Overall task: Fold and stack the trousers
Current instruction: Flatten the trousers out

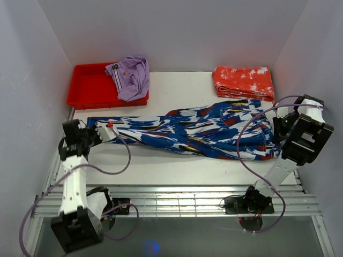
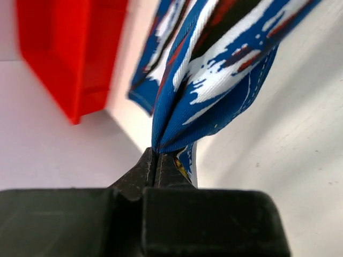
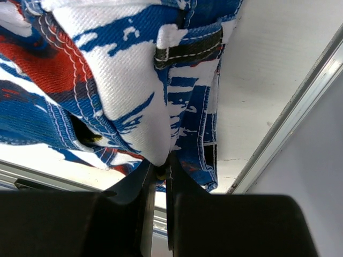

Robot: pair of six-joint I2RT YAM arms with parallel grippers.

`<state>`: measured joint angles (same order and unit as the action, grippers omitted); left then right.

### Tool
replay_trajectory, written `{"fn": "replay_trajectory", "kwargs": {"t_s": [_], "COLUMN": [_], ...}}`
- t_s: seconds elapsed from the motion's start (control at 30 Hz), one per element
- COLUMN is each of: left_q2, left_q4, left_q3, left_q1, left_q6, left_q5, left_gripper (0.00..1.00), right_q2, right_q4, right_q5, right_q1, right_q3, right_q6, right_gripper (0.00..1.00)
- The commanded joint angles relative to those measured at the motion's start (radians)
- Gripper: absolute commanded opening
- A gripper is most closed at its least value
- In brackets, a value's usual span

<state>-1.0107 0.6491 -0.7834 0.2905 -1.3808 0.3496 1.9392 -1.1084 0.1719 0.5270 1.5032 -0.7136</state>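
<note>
Your left hand (image 1: pixel 102 134) and right hand (image 1: pixel 278 127) each clench one end of the trousers (image 1: pixel 203 131), stretched unfolded across the table (image 1: pixel 177 166) just in front of the red tray (image 1: pixel 86 88); folding and stacking remain.

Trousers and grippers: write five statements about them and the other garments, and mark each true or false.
1. The left gripper is shut on a leg end of the trousers. True.
2. The right gripper is open, clear of the cloth. False: it is shut on the trousers' waist end.
3. The lilac garment lies partly in the red tray. True.
4. The orange-red garment sits in the tray. False: it lies folded at the table's far right.
5. The trousers are folded into a stack. False: they lie stretched out between the grippers.
</note>
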Motion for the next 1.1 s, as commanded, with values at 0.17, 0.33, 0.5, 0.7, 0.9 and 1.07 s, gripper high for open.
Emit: {"fn": "replay_trajectory", "kwargs": {"t_s": [0.17, 0.33, 0.5, 0.7, 0.9, 1.07], "left_q2": [0.466, 0.399, 0.169, -0.217, -0.558, -0.732], "left_q4": [-0.061, 0.260, 0.446, 0.687, 0.640, 0.515], "left_q3": [0.398, 0.261, 0.014, -0.330, -0.393, -0.470], "left_q1": [0.036, 0.041, 0.047, 0.056, 0.123, 0.223], "left_q6": [-0.222, -0.215, -0.130, 0.044, 0.221, 0.327], "left_q5": [-0.046, 0.070, 0.192, 0.267, 0.128, 0.051], "left_gripper": [0.30, 0.97, 0.96, 0.96, 0.93, 0.93], "right_q2": [-0.025, -0.028, -0.025, -0.017, -0.013, -0.019], "right_q4": [0.024, 0.025, 0.025, 0.032, 0.035, 0.038], "right_q5": [-0.028, -0.038, -0.035, -0.035, -0.032, -0.029], "right_q1": [0.011, 0.011, 0.011, 0.011, 0.011, 0.011], "right_q3": [-0.015, -0.011, -0.020, -0.031, -0.035, -0.050], "right_q6": [-0.023, -0.032, -0.033, -0.035, -0.040, -0.041], "right_gripper": [0.08, 0.08, 0.08, 0.08, 0.08, 0.08]}}
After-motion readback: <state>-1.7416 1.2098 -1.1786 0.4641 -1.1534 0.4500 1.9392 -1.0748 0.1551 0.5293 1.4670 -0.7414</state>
